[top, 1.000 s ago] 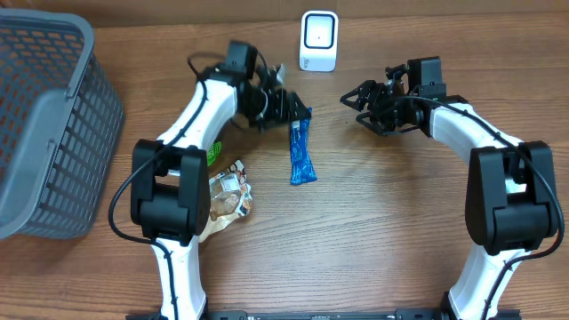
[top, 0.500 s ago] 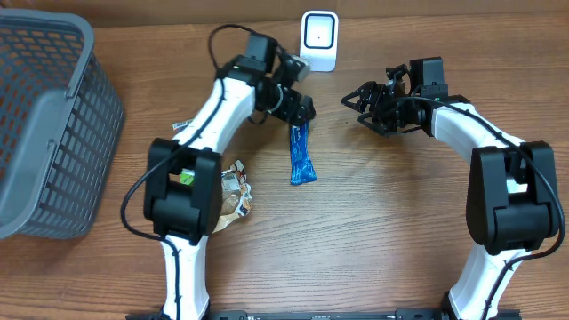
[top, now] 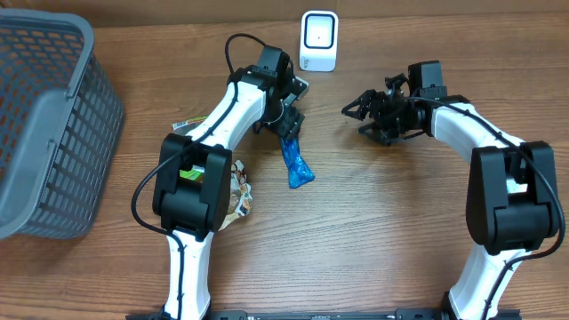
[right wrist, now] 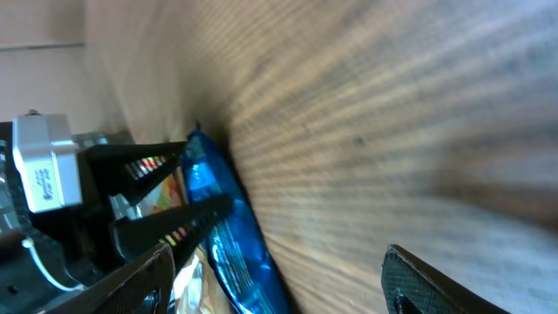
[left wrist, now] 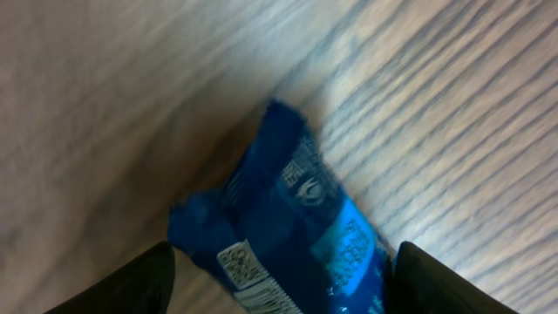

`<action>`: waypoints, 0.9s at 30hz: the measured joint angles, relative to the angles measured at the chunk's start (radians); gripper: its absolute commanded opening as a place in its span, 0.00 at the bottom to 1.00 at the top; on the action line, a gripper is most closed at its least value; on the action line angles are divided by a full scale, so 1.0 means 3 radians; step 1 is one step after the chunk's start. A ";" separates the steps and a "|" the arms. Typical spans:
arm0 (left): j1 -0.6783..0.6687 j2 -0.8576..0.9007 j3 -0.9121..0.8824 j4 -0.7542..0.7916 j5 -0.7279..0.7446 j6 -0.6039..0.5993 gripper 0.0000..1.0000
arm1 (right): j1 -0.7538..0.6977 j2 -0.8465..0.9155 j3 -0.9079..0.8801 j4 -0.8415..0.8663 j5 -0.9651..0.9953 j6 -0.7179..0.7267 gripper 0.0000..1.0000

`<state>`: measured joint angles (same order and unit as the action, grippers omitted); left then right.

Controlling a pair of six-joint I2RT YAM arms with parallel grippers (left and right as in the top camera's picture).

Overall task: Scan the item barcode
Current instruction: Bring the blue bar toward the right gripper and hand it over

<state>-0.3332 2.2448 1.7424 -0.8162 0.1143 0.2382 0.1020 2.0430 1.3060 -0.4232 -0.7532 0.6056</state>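
Lying on the table (top: 373, 231) between the arms, the blue packet (top: 298, 164) looked light, soft and slippery, best pinched at a sealed end. Left gripper (top: 287, 125) straddled its far end, jaws wide, hold unconfirmed. Right gripper (top: 354, 117) gaped empty. Scanner (top: 318, 40) stood beyond.

1. Two white-and-black arms: left arm (top: 222, 111) and right arm (top: 471, 124)
2. Two tools, one per arm: left tool (top: 286, 132) and right tool (top: 357, 118)
3. One blue packet (top: 296, 164)
4. One white scanner (top: 319, 40)
5. One grey mesh basket (top: 44, 124)
6. One crumpled brown snack packet (top: 238, 197)
7. One green-and-white packet (top: 183, 124), largely hidden under the left arm
8. At least four packets in all, one largely hidden under the right arm
9. One wooden surface (top: 373, 231) under everything
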 measured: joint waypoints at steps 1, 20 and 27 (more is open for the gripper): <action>0.0001 0.0000 0.0000 -0.0057 -0.0014 -0.0072 0.72 | 0.0006 0.0000 0.0000 -0.0078 0.0000 -0.0008 0.77; 0.0029 0.0000 0.0000 -0.0735 0.0070 -0.1091 0.19 | 0.0741 0.0000 -0.0142 -0.0899 -0.0197 0.0033 0.73; 0.0136 -0.0001 0.0000 -0.0716 0.0317 -0.1162 0.04 | 0.0842 0.0000 -0.0149 -0.0762 -0.0156 0.0038 0.74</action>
<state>-0.2924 2.2444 1.7424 -1.0309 0.2092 -0.1104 0.3546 2.0430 1.2613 -0.6518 -0.8001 0.6170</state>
